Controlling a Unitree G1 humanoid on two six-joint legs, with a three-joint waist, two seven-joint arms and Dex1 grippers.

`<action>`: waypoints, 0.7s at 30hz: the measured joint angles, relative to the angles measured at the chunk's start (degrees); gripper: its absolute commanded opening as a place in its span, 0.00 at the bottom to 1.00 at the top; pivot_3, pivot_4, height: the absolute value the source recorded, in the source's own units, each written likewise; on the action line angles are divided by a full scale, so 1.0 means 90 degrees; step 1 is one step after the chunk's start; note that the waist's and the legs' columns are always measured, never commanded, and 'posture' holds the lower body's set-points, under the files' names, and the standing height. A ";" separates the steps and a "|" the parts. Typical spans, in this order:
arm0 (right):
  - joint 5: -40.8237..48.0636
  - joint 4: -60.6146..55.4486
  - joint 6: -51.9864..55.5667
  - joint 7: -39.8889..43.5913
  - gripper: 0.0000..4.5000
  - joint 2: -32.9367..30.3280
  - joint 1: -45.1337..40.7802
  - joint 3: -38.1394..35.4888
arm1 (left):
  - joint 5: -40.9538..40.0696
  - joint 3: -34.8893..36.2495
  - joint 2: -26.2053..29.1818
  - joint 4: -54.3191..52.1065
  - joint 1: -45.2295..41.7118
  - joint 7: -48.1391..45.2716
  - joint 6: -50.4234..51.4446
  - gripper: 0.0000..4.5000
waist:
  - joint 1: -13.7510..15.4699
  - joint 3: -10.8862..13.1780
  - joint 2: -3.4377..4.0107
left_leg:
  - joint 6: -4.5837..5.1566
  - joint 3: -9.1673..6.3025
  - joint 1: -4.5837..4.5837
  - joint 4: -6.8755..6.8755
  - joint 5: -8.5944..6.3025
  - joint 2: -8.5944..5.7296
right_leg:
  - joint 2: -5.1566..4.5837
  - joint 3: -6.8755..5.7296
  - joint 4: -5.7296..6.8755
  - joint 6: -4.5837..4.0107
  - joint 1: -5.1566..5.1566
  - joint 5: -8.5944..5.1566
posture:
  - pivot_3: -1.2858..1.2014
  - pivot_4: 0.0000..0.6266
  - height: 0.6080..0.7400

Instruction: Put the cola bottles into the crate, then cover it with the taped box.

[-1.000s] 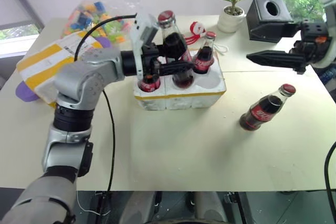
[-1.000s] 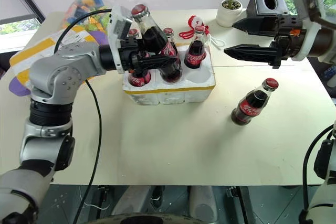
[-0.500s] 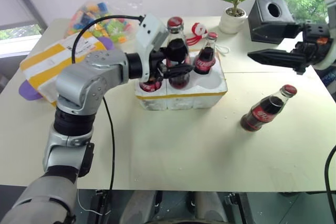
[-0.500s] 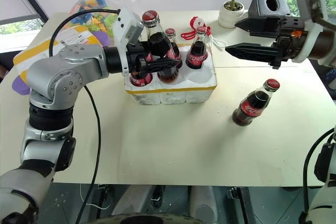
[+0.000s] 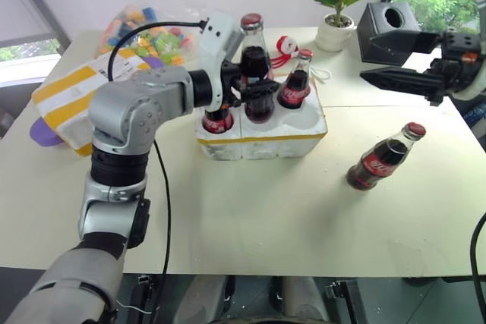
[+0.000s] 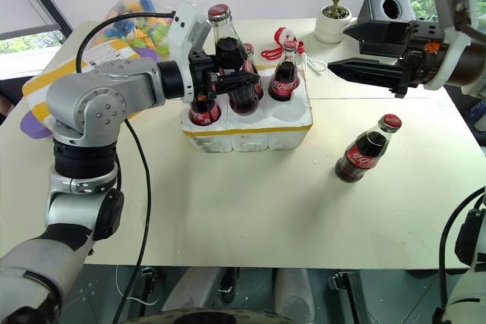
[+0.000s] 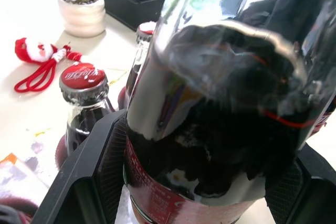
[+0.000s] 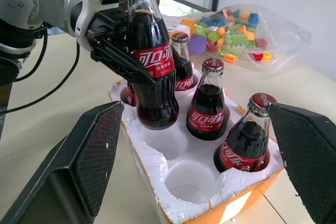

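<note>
Six round wells pit the white foam crate (image 8: 173,182), glossy glass bottle (image 8: 152,72) above

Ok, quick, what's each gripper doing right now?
Left gripper: closed on a cola bottle, held upright over the crate.
Right gripper: open, holding nothing.

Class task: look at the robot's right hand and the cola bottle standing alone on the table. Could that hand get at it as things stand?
Probably yes. The right hand hovers open above and behind the lone cola bottle, and nothing lies between them.
</note>
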 measured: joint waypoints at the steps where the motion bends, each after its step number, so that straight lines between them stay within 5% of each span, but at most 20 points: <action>1: 0.0013 0.0000 0.0000 -0.0019 1.00 0.0000 0.0007 -0.0014 | 0.0002 -0.0035 0.0039 -0.0080 0.0025 -0.0014 0.0008 0.62 | 0.0001 -0.0001 0.0001 | 0.0000 0.0000 0.0000 0.0000 0.0000 0.0000 | 0.0000 0.0000 0.0000 0.0000 0.0000 0.0000 | 0.52 0.24 0.94; 10: 0.0065 -0.0008 -0.0002 -0.0091 1.00 0.0001 0.0072 -0.0036 | -0.0317 0.0180 0.0540 -0.0582 0.0374 -0.0496 -0.0055 0.62 | -0.0005 0.0001 -0.0001 | 0.0000 0.0000 0.0000 -0.0007 0.0000 0.0002 | 0.0002 0.0001 -0.0002 -0.0001 -0.0004 -0.0001 | 0.52 0.24 0.94; 21: 0.0070 -0.0009 -0.0015 -0.0099 1.00 0.0052 0.0111 -0.0026 | -0.1771 0.0780 0.0205 -0.0899 0.0446 -0.0524 0.0702 0.62 | 0.0003 0.0012 -0.0017 | -0.0032 0.0000 -0.0018 -0.0009 0.0018 0.0000 | 0.0000 0.0001 -0.0014 -0.0001 -0.0017 -0.0001 | 0.52 0.24 0.94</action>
